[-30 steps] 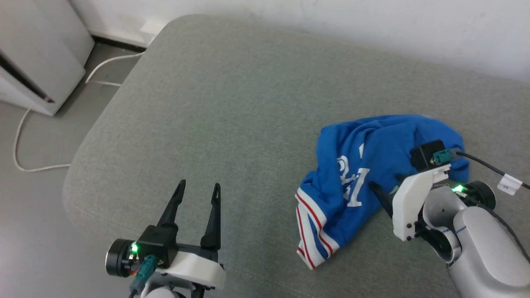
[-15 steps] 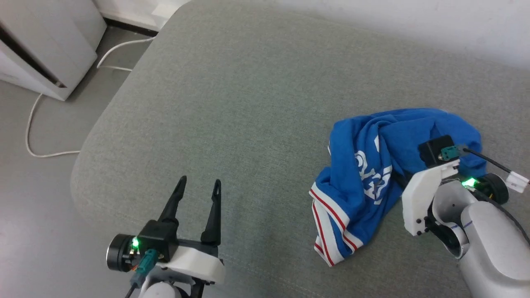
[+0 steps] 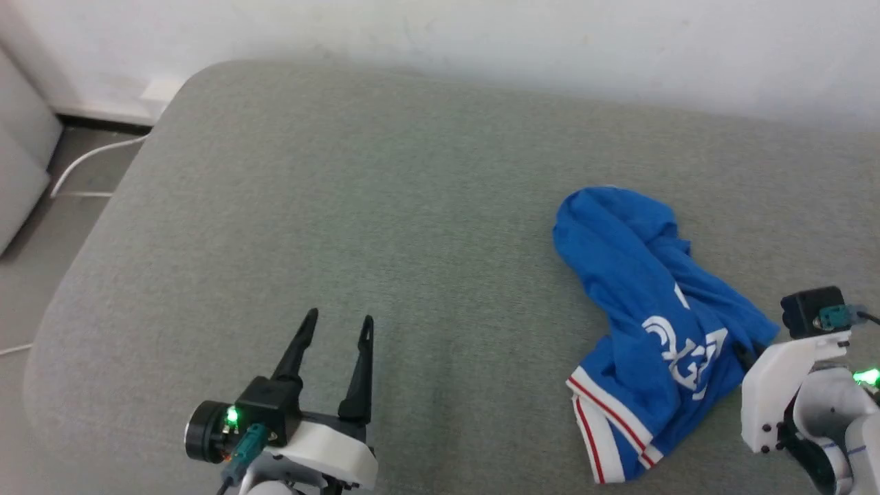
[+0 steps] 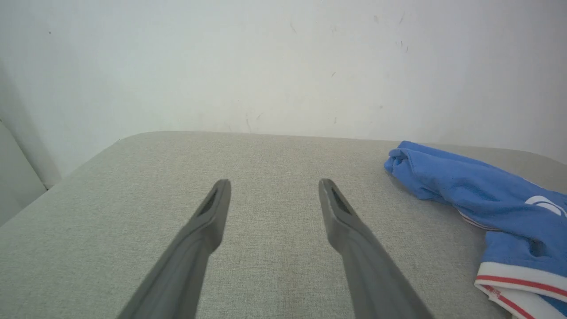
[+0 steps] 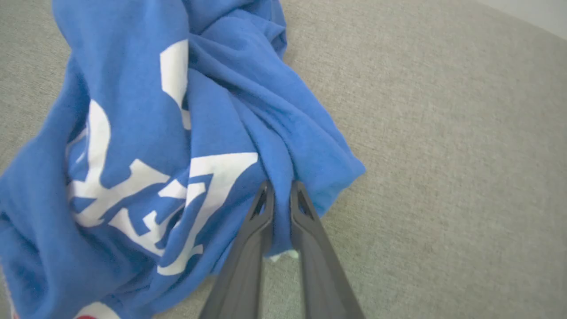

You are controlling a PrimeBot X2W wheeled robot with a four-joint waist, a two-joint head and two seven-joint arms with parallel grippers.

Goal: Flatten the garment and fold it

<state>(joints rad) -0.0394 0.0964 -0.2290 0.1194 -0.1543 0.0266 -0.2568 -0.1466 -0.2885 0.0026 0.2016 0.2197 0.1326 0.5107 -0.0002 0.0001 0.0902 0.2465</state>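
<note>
A grey fabric-covered cushion (image 3: 344,206) with rounded corners is seen across most of the head view, and a white wall (image 3: 481,41) is seen behind its far edge. The garment (image 3: 632,275), a royal-blue jersey, is found on the right part of the cushion. It is crumpled and bunched into a long heap that runs from a rounded fold at the far end toward the near right. Its white lettering (image 3: 677,350) is creased and only partly readable. A white-and-red striped trim (image 3: 608,405) is turned out at the near edge and lies on the cushion.

A fold of blue cloth at the heap's right side is pinched by the right gripper (image 5: 282,186). In the right wrist view its two dark fingers are drawn almost together, with the cloth clamped between their tips and a small pale scrap of fabric seen just below. Whether the held fold is lifted off the cushion cannot be told.

The left gripper (image 3: 341,316) is held at the near left over bare cushion, well apart from the garment, with its fingers spread wide and empty.

A strip of grey floor (image 3: 27,275) is seen at the far left, and a white cable (image 3: 89,158) is laid across it beside the cushion's corner.
</note>
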